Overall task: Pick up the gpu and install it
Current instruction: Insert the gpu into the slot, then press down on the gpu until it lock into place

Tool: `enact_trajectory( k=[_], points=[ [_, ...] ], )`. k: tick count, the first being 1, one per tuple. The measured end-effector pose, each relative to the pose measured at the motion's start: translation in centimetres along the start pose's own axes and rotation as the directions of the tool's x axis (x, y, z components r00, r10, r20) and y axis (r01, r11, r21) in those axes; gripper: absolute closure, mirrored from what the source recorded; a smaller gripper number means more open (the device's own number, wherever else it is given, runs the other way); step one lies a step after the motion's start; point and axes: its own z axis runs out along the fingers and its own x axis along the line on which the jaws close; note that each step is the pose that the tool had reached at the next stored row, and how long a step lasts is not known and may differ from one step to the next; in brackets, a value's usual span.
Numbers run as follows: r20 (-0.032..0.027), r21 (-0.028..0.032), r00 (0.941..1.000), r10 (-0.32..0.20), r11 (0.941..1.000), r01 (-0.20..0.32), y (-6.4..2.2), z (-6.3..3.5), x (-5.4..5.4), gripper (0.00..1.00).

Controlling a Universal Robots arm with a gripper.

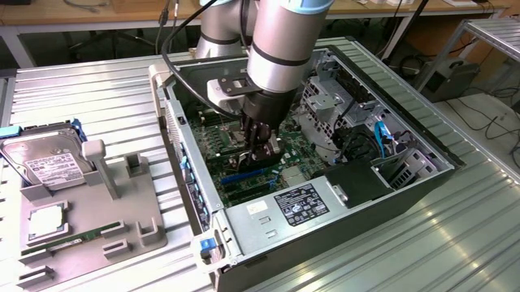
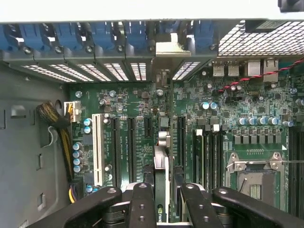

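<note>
The gpu (image 2: pixel 161 159) appears edge-on as a thin green card running down the middle of the motherboard (image 2: pixel 237 104), lined up along an expansion slot. Its silver end bracket (image 2: pixel 168 49) sits at the rear slot openings of the case. My gripper (image 2: pixel 164 192) is shut on the card, a black finger (image 2: pixel 142 202) on each side of it. In the exterior view my gripper (image 1: pixel 253 157) reaches straight down into the open computer case (image 1: pixel 422 161), with the gpu (image 1: pixel 262 163) a dark shape at its tip just over the board. Whether the card is fully seated I cannot tell.
A white slot (image 2: pixel 98 149) and a bundle of yellow and black cables (image 2: pixel 59 128) lie beside the card; the CPU socket (image 2: pixel 254 173) is on the other side. Outside the case, a grey fixture (image 1: pixel 89 225) holds a hard drive (image 1: pixel 49 161) and a memory stick (image 1: pixel 69 240).
</note>
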Motion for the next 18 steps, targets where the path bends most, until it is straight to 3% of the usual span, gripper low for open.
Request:
enact_trajectory(
  k=[2,18],
  points=[
    [0.0069,0.0,1.0,-0.007,1.0,0.007,0.01,0.11,0.0,0.74],
    [0.0067,-0.0004,0.9997,-0.023,0.9997,0.023,0.15,1.17,0.0,0.74]
  ],
)
